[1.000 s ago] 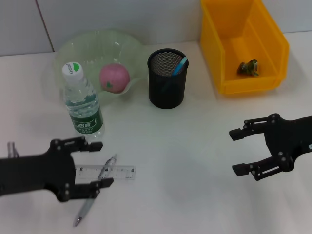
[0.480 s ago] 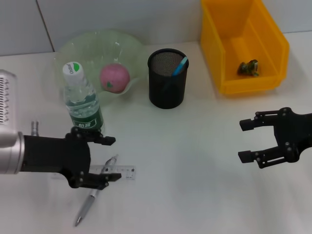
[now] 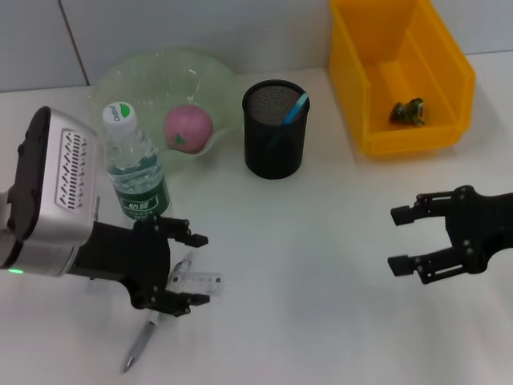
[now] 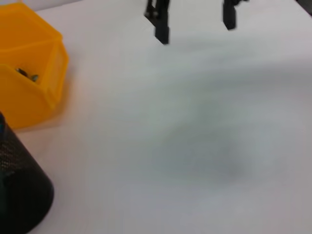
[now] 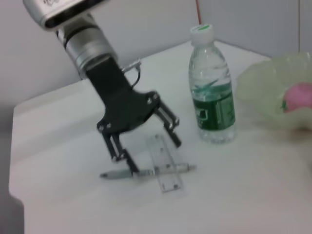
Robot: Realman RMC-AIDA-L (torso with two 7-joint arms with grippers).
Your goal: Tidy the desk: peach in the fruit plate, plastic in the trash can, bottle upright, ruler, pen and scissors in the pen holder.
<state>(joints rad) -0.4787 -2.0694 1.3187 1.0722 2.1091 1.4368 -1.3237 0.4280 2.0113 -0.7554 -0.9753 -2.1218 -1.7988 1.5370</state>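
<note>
**A:** Where does the left black gripper (image 3: pixel 186 269) stand?

**B:** Just in front of the upright clear water bottle with the green label (image 3: pixel 136 172), poised above the silver pen (image 3: pixel 154 322) and the clear plastic ruler (image 3: pixel 195 281). The pen lies crossed under the ruler. The fingers are spread apart with nothing between them, one to each side of the crossing.

**A:** So which item should it take?

**B:** I'd judge the pen, though it lies underneath. Close across the barrel, away from the crossing, so the ruler isn't dragged along. Keep the descent shallow; the bottle is close behind and could be tipped.

**A:** And then?

**B:** Carry it to the black mesh pen holder (image 3: pixel 275 128), which stands to the right of the bottle and already holds a blue-handled item, and drop it point down.

**A:** The right black gripper (image 3: pixel 405 239)?

**B:** Far right of the bottle, hovering with its fingers apart and empty, idle. The pink peach (image 3: pixel 188 127) sits in the pale green glass fruit plate (image 3: pixel 152 76) behind the bottle.
</note>
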